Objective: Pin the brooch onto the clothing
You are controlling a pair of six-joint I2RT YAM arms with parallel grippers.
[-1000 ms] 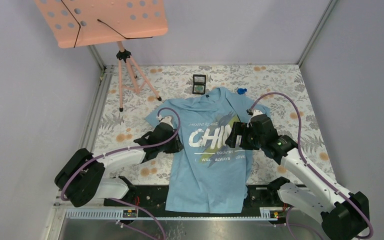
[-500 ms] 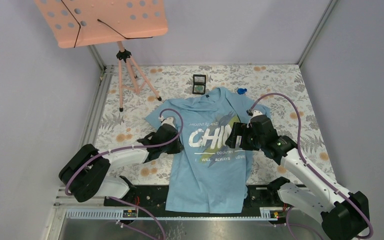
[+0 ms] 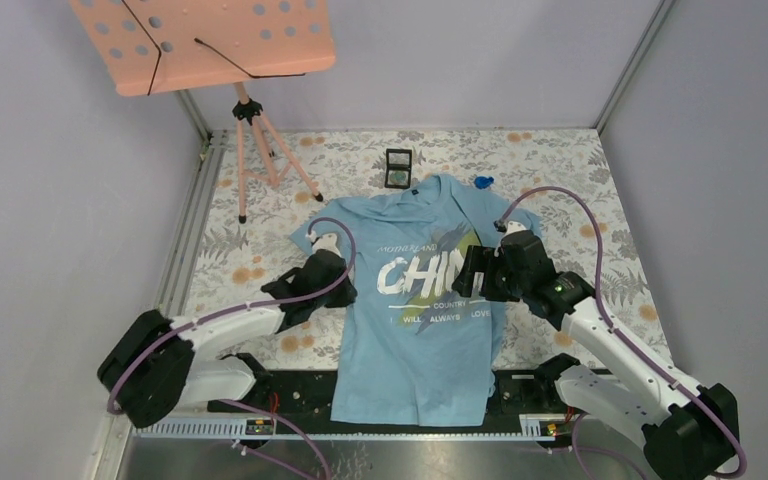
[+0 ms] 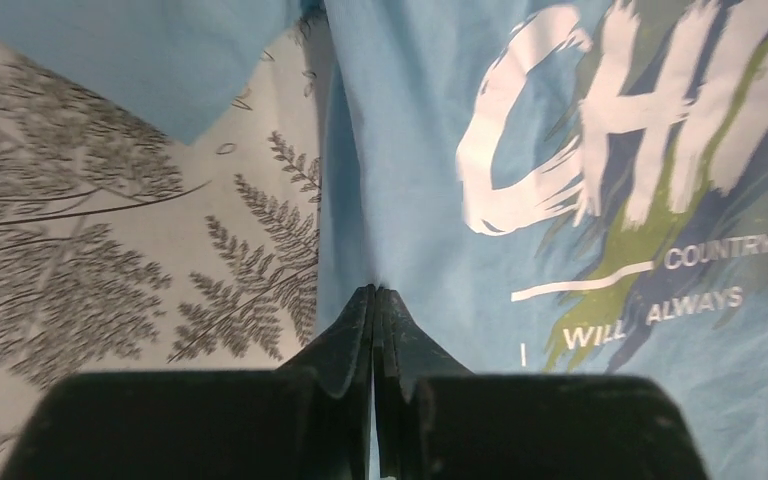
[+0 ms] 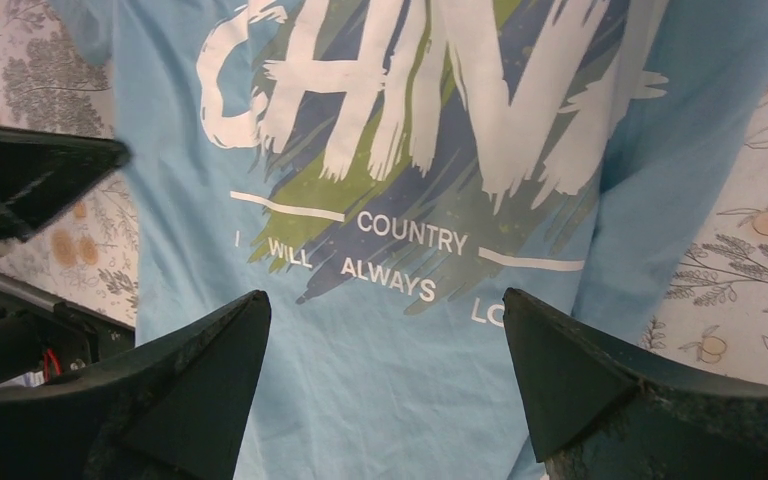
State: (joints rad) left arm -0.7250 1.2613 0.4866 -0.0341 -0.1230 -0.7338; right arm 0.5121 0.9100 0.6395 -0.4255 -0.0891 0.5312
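The light blue T-shirt (image 3: 415, 320) with white "CHINA" lettering lies flat on the flowered table; it also shows in the left wrist view (image 4: 430, 150) and the right wrist view (image 5: 380, 380). A tiny greenish-grey round brooch (image 3: 397, 178) sits in an open black case behind the collar. My left gripper (image 3: 343, 290) is shut, its tips (image 4: 374, 292) at the shirt's left side edge, a fold of the cloth pinched between them. My right gripper (image 3: 470, 272) is open wide and empty, hovering over the chest print (image 5: 384, 295).
A small blue trinket (image 3: 482, 182) lies by the shirt's right shoulder. A salmon music stand (image 3: 200, 40) on a tripod (image 3: 260, 150) stands at the back left. Walls close in on three sides. The left gripper shows in the right wrist view (image 5: 30, 180).
My left arm has drawn back slightly to the left, its lower links swinging left. The right arm and the shirt have not visibly moved.
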